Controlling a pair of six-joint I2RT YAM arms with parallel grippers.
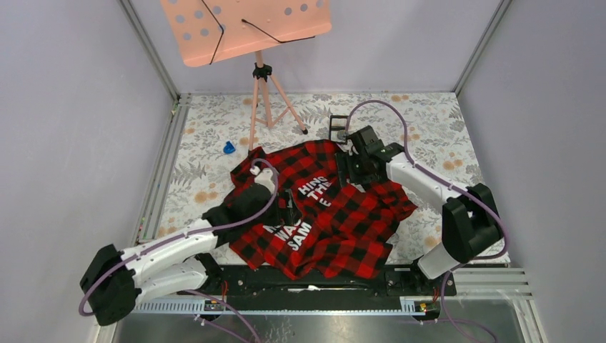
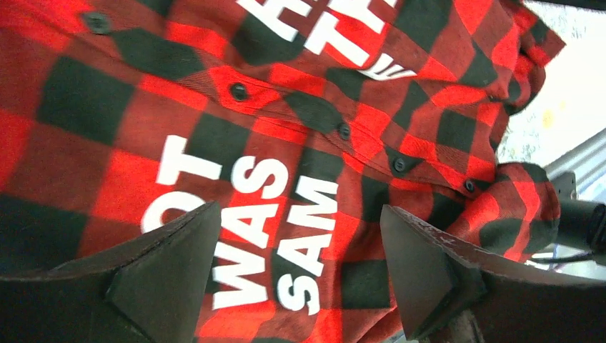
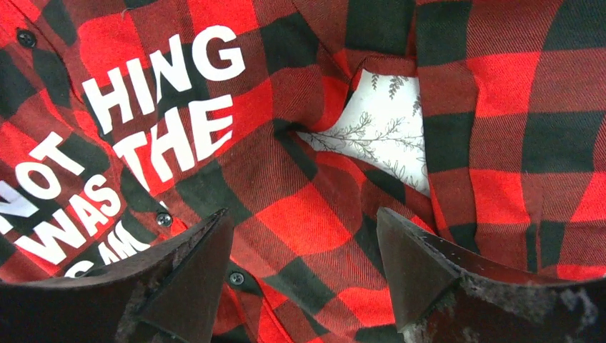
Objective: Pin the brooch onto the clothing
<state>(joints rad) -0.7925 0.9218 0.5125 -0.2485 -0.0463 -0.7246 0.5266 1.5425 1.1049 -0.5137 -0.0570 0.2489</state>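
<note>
The flannel shirt (image 1: 350, 229), crumpled at the centre of the top view, looks soft and light, best pinched at a fold; the left gripper (image 2: 299, 209) and right gripper (image 3: 304, 214) hang open, empty, above it, and no brooch shows.

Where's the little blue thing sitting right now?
Top view: the blue thing lies on the flowered table, just beyond the far left corner of the shirt and left of the pink stand.

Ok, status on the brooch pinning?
Left pincer open, empty, over shirt lettering. Right pincer open, empty, over a gap in the cloth. Brooch not visible in any view. Nothing obstructing.
</note>
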